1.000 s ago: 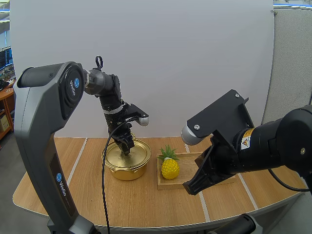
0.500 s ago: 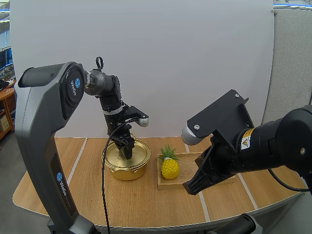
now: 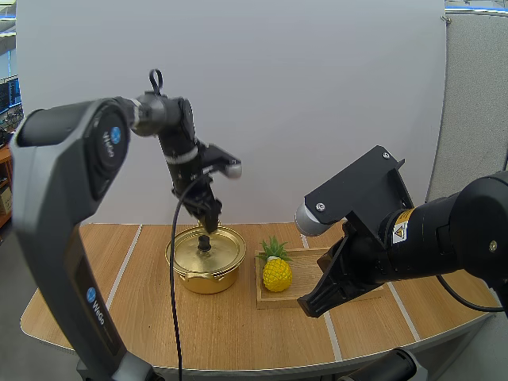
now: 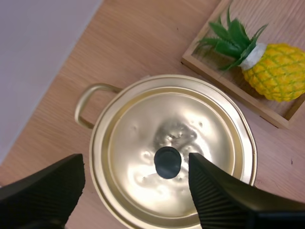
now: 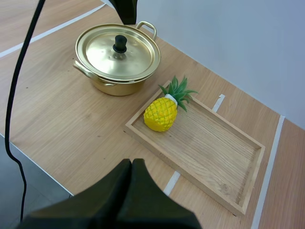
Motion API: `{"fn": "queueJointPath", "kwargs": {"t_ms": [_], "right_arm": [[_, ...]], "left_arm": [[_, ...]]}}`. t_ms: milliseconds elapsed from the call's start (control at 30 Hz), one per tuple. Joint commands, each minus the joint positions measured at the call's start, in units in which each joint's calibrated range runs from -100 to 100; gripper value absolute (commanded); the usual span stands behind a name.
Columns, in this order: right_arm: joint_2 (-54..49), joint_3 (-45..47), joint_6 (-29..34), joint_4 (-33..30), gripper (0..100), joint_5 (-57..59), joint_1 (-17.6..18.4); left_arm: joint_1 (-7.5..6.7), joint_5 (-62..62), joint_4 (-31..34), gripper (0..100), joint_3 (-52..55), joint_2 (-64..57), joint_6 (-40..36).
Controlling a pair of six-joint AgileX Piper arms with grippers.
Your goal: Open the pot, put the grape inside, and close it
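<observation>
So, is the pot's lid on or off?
On: the lid sits level inside the pot rim, with the open left gripper above its knob.

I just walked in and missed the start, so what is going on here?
The left gripper hovers over the golden pot, its fingers open above the black knob. The lid sits closed on the pot. The right gripper, fingers shut on nothing, hangs near the wooden tray, where a pineapple rests.
</observation>
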Motion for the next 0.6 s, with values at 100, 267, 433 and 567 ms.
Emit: {"fn": "queueJointPath", "kwargs": {"t_ms": [100, 267, 433, 567], "right_arm": [[-0.66, 0.02, -0.01, 0.13, 0, 0.00, -0.32], [-0.66, 0.02, -0.01, 0.13, 0, 0.00, -0.32], [-0.66, 0.02, -0.01, 0.13, 0, 0.00, -0.32], [-0.66, 0.02, -0.01, -0.38, 0, 0.00, -0.32]], "left_arm": [[-0.11, 0.17, 1.20, 100, -1.92, -14.66, -1.76], [-0.11, 0.17, 1.20, 100, -1.92, -24.05, -4.79], [-0.11, 0.17, 1.29, 100, -1.92, -32.95, -8.21], [-0.11, 0.17, 1.29, 100, -1.62, -39.36, -11.50]]}}
